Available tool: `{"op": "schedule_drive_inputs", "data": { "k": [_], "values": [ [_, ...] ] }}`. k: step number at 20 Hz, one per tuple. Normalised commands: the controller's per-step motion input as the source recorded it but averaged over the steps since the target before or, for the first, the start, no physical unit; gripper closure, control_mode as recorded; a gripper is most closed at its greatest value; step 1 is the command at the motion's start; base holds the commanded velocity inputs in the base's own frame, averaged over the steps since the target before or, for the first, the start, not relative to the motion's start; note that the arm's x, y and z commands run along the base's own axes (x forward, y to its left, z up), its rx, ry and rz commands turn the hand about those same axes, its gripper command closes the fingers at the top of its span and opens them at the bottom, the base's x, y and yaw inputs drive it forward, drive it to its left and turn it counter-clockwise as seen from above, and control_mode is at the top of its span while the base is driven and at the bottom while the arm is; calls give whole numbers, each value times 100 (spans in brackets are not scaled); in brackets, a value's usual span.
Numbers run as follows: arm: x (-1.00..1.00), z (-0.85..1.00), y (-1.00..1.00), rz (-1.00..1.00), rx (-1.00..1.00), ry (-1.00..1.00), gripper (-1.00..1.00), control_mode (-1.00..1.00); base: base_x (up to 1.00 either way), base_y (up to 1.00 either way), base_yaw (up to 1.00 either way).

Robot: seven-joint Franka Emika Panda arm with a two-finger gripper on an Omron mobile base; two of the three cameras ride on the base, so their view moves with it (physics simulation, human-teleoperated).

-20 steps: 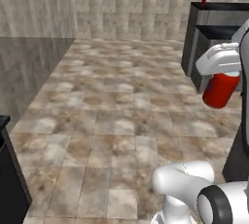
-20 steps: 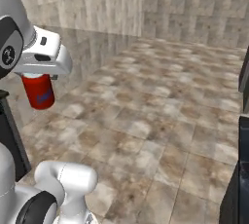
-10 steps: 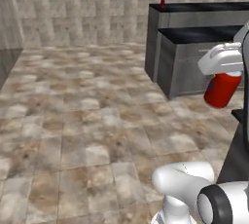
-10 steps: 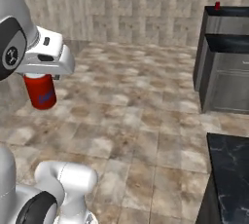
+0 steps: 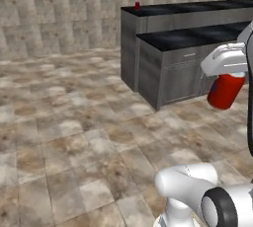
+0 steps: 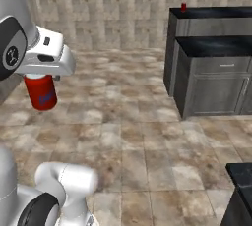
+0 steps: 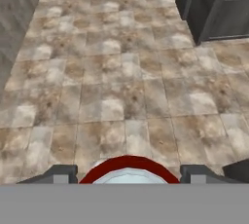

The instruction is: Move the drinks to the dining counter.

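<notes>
Gripper (image 5: 228,75) is pointing downward at the right edge of the left base view, clamping a red can (image 5: 225,91) that is hanging upright above the tiled floor (image 5: 74,122). In the hand view its fingertips (image 7: 61,173) are flanking the can's silvery top. Dining counter (image 5: 192,38) is standing at upper right, another small red can (image 5: 137,5) sitting on its raised ledge.
</notes>
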Motion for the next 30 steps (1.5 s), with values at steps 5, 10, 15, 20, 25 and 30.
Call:
{"op": "schedule_drive_inputs", "data": {
  "k": [5, 10, 15, 20, 25, 30],
  "values": [
    [0, 0, 0, 0, 0, 0, 100, 100, 100, 75, -36],
    [0, 0, 0, 0, 0, 0, 100, 100, 100, 63, -28],
    [0, 0, 0, 0, 0, 0, 100, 100, 100, 76, -25],
    [0, 0, 0, 0, 0, 0, 100, 100, 100, 96, -22],
    [0, 0, 0, 0, 0, 0, 100, 100, 100, 100, -23],
    [0, 0, 0, 0, 0, 0, 100, 100, 100, 100, -23]
  ]
}}
